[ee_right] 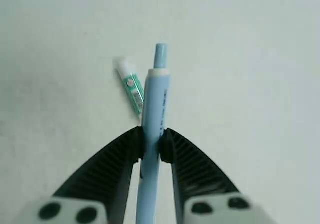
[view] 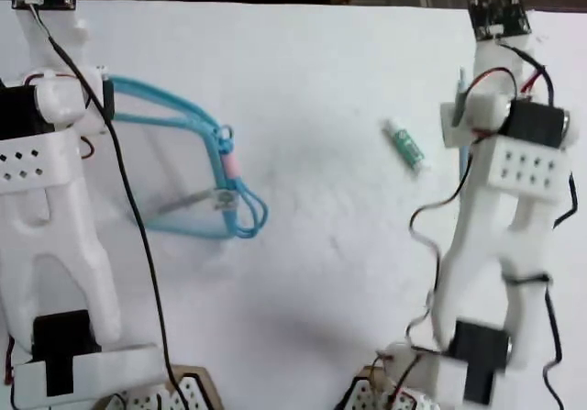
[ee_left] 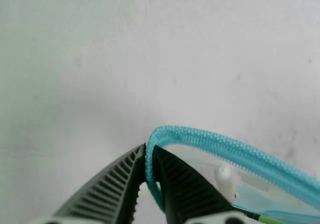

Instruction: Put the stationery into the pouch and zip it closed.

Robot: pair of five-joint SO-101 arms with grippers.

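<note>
Left gripper (ee_left: 149, 156): jaws pinched the blue zipper edge of the pouch (ee_left: 225, 149).
Right gripper (ee_right: 150, 144): jaws clamped a light-blue pen (ee_right: 154, 98).
Nearby: green-and-white tube (view: 404, 146) lay loose between pouch and right arm.
Surface: white table (view: 321, 245).

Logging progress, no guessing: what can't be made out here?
High view: contents of the clear plastic pouch with blue zipper, blurred.
Left wrist view: most of the pouch, cut off by the frame edge beyond the left gripper.
Right wrist view: the writing end of the light-blue plastic pen, behind the right gripper and past the edge.
High view: type of the small green-and-white tube, too small.
</note>
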